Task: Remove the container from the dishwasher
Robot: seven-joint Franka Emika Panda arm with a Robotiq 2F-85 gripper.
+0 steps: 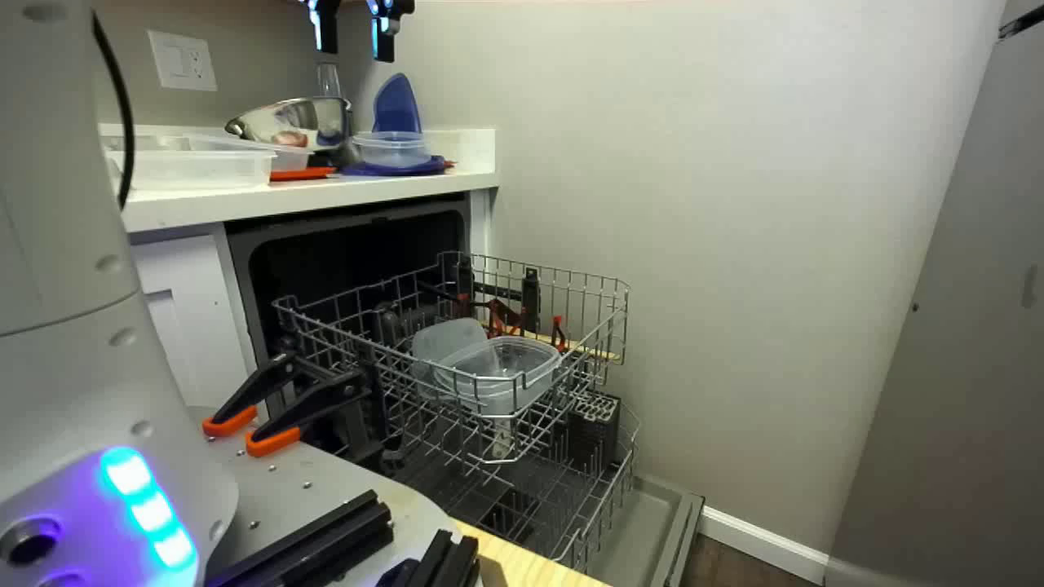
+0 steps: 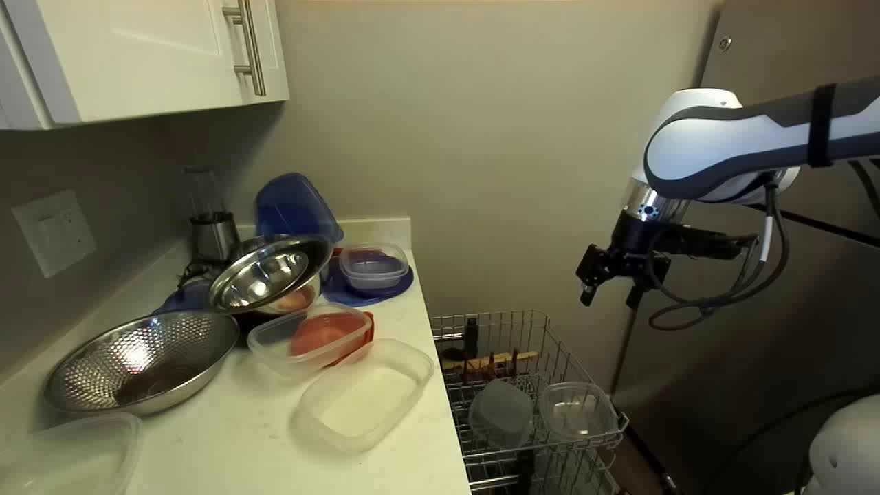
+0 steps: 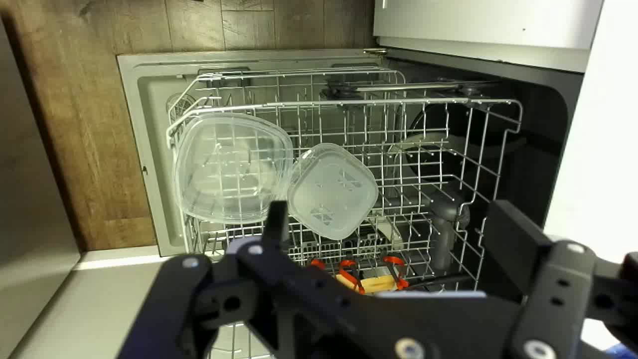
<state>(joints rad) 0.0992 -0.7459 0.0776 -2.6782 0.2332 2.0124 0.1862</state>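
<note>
The dishwasher (image 1: 359, 236) stands open with its door (image 1: 652, 522) down and its wire racks pulled out. In its upper rack (image 3: 349, 103) lie two plastic containers. A clear container (image 3: 229, 169) is at the rack's outer end; it shows in both exterior views (image 1: 518, 367) (image 2: 577, 412). A cloudy, squarish container (image 3: 333, 194) lies against it and shows in both exterior views (image 1: 449, 338) (image 2: 502, 416). My gripper (image 3: 394, 224) is open and empty, high above the rack and apart from both containers. It shows in both exterior views (image 1: 352, 45) (image 2: 610, 299).
Orange clips and a wooden piece (image 3: 376, 284) lie in the upper rack. The white counter (image 2: 227, 447) beside the dishwasher holds a colander (image 2: 144, 361), metal bowls (image 2: 271, 275), blue lids (image 2: 295, 210) and several plastic containers (image 2: 371, 392). A wall and an overhead cabinet (image 2: 158, 55) bound the space.
</note>
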